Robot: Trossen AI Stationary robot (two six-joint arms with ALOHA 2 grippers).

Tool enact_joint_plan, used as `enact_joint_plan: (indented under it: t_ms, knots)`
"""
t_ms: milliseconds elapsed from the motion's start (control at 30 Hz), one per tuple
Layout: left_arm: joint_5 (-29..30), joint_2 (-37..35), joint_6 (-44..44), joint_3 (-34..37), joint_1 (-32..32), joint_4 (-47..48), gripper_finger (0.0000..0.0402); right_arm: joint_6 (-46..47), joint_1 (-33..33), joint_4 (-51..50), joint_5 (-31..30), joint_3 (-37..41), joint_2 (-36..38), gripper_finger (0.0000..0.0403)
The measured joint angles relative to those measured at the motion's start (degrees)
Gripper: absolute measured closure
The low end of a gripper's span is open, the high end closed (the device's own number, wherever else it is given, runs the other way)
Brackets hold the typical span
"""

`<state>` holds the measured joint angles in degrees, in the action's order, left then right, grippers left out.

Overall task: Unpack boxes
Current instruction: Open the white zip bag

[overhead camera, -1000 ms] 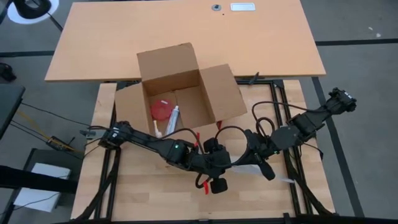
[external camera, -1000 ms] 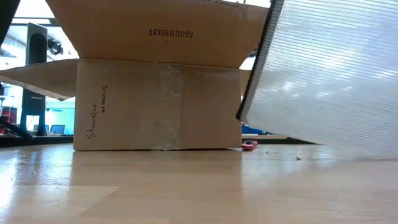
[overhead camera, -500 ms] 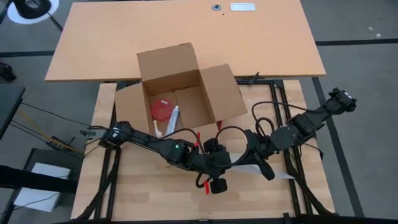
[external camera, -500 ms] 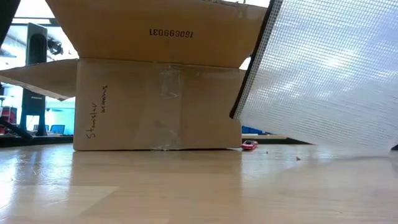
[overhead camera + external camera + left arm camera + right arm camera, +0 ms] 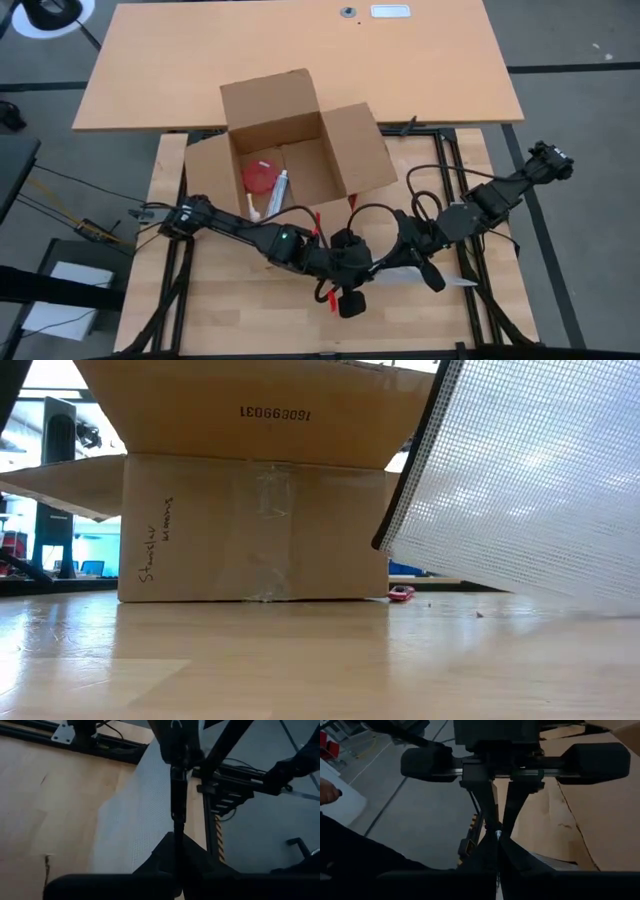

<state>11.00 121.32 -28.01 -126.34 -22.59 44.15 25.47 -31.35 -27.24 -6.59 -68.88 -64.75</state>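
The brown cardboard box [image 5: 290, 150] stands open on the wooden table, flaps spread, a red round item [image 5: 260, 180] and a white tube [image 5: 277, 190] on its floor. In the low view the box [image 5: 255, 525] rests on its base. In front of it both grippers meet on a white mesh bag [image 5: 530, 490] with a black edge [image 5: 410, 480], held off the table. My left gripper [image 5: 362, 275] is shut on it, and my right gripper [image 5: 398, 262] faces it, also shut on it. The mesh bag [image 5: 135, 820] spreads below them. My left gripper pinches the mesh bag's black edge [image 5: 176, 827] between its two fingers, which slant down toward the table's right side. The bag hangs clear of the table. My right gripper pinches the same black edge [image 5: 498, 836] just opposite, fingers slanting toward the table's left side, tip to tip with the left gripper.
A small red object [image 5: 401, 593] lies on the table beside the box's right corner. A larger bare desk [image 5: 300, 50] adjoins the far side. Black frame rails and cables [image 5: 450, 170] run along the table's right side.
Both hands have stayed where they were. My left gripper has turned a little at the wrist, and the mesh bag has tilted with it, its black edge shifting slightly in the low view.
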Motion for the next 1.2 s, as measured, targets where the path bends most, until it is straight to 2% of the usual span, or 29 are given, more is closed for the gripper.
enact_joint_plan:
  t_ms: [200, 367, 500, 800, 967, 1200]
  knots:
    - [2.8, 0.0, -0.5, 0.0, -0.2, 0.8, 0.0388, -4.3, -0.1, -1.5, -0.2, -1.4, 0.0, 0.0403]
    - [1.1, -0.1, -1.2, -0.1, -0.1, -2.1, 0.0388, -8.1, -0.2, -6.2, -0.8, -6.1, 0.0, 0.0403]
    - [1.8, -0.1, -0.8, -0.1, -0.1, -3.3, 0.0388, -10.3, -0.2, -10.5, -0.7, -8.5, -0.1, 0.0403]
    - [7.5, 0.1, 0.4, -0.3, 0.0, -5.9, 0.0388, -10.0, -0.1, -11.6, 0.6, -9.6, -0.1, 0.0403]
    - [7.1, 0.4, 1.9, -2.3, -0.1, -6.9, 0.0388, -7.1, 0.3, -12.3, 1.5, -10.1, -1.5, 0.0398]
    - [7.4, 0.5, 2.1, -7.0, -0.2, -2.4, 0.0388, -10.2, 0.4, -7.1, 2.5, -10.2, -2.5, 0.0401]
